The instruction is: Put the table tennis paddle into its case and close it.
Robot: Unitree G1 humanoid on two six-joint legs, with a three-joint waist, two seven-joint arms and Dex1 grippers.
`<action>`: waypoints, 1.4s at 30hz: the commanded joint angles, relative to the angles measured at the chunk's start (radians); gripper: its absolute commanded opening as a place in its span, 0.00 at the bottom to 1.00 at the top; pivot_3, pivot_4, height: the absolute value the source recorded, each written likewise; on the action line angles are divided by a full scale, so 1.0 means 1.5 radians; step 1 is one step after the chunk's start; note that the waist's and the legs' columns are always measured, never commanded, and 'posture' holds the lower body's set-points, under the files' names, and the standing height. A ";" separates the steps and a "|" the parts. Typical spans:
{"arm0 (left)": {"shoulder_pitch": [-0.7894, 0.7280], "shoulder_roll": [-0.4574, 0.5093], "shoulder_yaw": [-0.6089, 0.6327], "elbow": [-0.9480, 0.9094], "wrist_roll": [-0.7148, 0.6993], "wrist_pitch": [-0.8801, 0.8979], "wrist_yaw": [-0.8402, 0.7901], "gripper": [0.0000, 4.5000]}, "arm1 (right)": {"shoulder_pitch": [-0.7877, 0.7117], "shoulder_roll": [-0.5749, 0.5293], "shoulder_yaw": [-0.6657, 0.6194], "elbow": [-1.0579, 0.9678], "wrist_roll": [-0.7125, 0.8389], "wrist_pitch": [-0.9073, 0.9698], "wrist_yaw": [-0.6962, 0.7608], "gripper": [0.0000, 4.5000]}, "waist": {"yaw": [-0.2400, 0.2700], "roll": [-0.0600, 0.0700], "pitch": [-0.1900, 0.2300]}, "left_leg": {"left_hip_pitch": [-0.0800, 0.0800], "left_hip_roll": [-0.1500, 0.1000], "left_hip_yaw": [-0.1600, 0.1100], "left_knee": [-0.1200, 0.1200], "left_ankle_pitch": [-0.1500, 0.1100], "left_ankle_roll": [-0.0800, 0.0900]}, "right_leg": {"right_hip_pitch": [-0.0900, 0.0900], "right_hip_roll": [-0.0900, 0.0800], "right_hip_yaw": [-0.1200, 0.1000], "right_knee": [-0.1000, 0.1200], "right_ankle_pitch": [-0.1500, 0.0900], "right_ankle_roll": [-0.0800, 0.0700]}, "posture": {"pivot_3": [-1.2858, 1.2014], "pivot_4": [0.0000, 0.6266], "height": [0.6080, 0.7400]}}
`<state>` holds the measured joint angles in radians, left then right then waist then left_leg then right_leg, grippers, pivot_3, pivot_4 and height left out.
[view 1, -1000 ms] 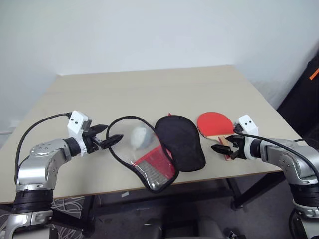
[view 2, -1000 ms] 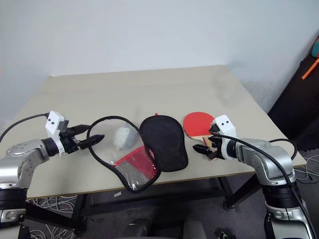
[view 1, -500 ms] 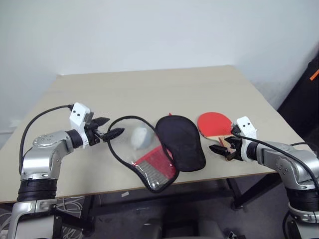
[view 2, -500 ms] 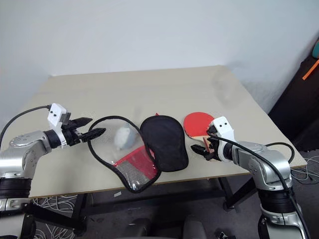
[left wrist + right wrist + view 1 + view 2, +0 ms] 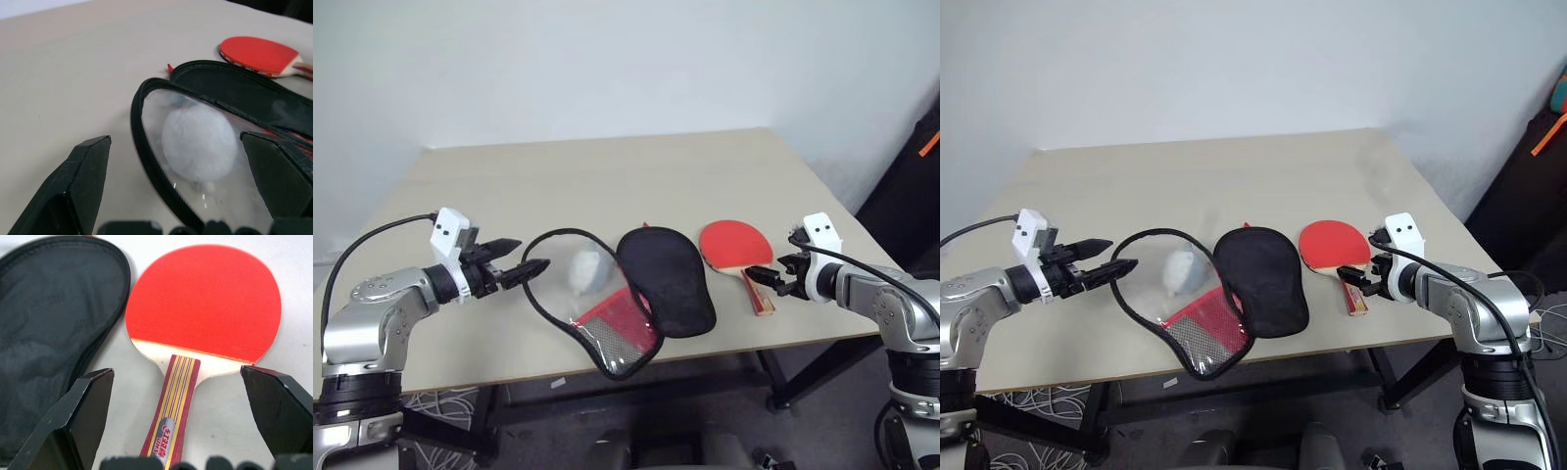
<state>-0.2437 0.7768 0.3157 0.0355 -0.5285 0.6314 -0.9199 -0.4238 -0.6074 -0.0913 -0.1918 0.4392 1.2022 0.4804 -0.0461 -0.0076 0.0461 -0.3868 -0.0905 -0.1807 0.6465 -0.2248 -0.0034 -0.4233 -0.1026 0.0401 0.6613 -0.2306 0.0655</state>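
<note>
Right end effector (image 5: 766,278) spread wide, poised just off the handle of the table tennis paddle (image 5: 736,245), flat on the tabletop (image 5: 607,176) beside the open case (image 5: 626,294). Likely hazard: nudging the handle aside, apparently near the edge. Since a second ago, drawn back rightward; left end effector (image 5: 514,262) raised, also spread.

Matt red rubber paddle (image 5: 203,301), wooden handle (image 5: 172,406)
</note>
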 commanded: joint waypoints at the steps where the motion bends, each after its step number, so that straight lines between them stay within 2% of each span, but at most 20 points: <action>1: 0.024 0.007 0.024 -0.043 -0.010 -0.016 -0.003 1.00 | -0.013 0.008 0.011 0.008 -0.013 -0.013 -0.013 1.00 | 0.000 0.000 0.000 | 0.000 0.000 0.000 0.000 0.000 0.000 | 0.000 0.000 0.000 0.000 0.000 0.000 | 0.52 0.00 0.68; 6: 0.059 0.010 0.017 -0.077 -0.011 -0.012 -0.006 1.00 | -0.018 0.043 0.017 0.057 -0.031 -0.031 -0.038 1.00 | 0.001 0.000 0.000 | 0.000 0.000 0.000 0.000 0.000 0.000 | 0.000 0.000 0.000 0.000 0.000 0.000 | 0.52 0.00 0.68; 16: 0.060 0.017 0.001 -0.080 0.009 -0.035 -0.015 1.00 | -0.021 0.088 0.022 0.150 -0.077 -0.077 -0.079 1.00 | 0.000 0.000 0.000 | 0.001 -0.002 0.001 0.000 0.000 0.000 | 0.001 0.000 0.001 0.000 0.001 -0.002 | 0.52 0.00 0.68; 19: 0.064 0.017 -0.004 -0.086 0.009 -0.036 -0.013 1.00 | -0.017 0.098 0.024 0.161 -0.086 -0.081 -0.092 0.88 | 0.000 0.000 0.000 | 0.003 -0.002 0.001 -0.001 0.000 0.000 | 0.003 0.000 0.001 -0.001 0.001 -0.002 | 0.52 0.00 0.68; 27: 0.077 0.017 -0.010 -0.100 0.009 -0.036 -0.007 1.00 | -0.001 0.117 0.012 0.146 -0.095 -0.054 -0.119 0.27 | 0.001 0.000 0.000 | 0.008 -0.001 0.000 -0.001 -0.001 0.001 | 0.009 0.000 0.000 -0.002 0.000 0.000 | 0.52 0.00 0.68; 35: 0.067 0.022 -0.014 -0.095 0.010 -0.032 -0.004 1.00 | -0.038 0.161 -0.037 0.105 -0.089 -0.062 -0.168 0.26 | 0.000 0.000 0.000 | 0.008 -0.001 0.000 -0.001 -0.001 0.001 | 0.008 0.000 0.000 -0.002 -0.001 0.001 | 0.52 0.00 0.68; 42: 0.049 0.026 -0.021 -0.079 0.014 -0.034 -0.005 1.00 | -0.114 0.250 -0.030 0.012 -0.055 -0.006 -0.202 0.26 | -0.002 0.002 0.001 | 0.007 -0.001 0.001 -0.003 -0.001 0.001 | 0.005 0.001 0.001 -0.001 0.000 0.000 | 0.52 0.00 0.68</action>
<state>-0.1522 0.7941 0.2775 -0.0811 -0.5169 0.5970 -0.9269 -0.5650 -0.2451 -0.1412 -0.1012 0.3318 1.1758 0.1887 -0.0485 -0.0042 0.0475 -0.3767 -0.0920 -0.1795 0.6419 -0.2265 -0.0022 -0.4166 -0.1010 0.0419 0.6593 -0.2312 0.0660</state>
